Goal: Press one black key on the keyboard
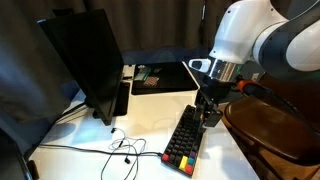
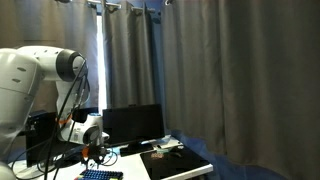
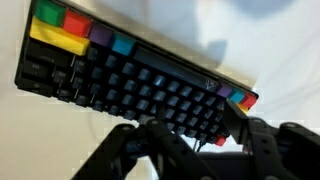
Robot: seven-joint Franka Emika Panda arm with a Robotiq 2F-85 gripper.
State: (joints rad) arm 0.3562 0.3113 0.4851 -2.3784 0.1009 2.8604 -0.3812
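The keyboard (image 1: 186,138) lies on the white table, mostly black keys with red, yellow and green keys at its near end. It also shows at the bottom edge of an exterior view (image 2: 101,175). In the wrist view the keyboard (image 3: 120,75) fills the upper frame at a slant, with coloured keys at both ends. My gripper (image 1: 209,114) hangs just above the keyboard's far end and shows in both exterior views (image 2: 93,153). In the wrist view the gripper (image 3: 190,140) has its fingers apart and empty, with black keys and a red key visible between them.
A large black monitor (image 1: 85,60) stands at the back, also seen in an exterior view (image 2: 133,125). A flat black desk mat (image 1: 165,76) lies behind the keyboard. Thin cables (image 1: 120,146) trail across the table. A brown chair (image 1: 275,130) stands close beside the arm.
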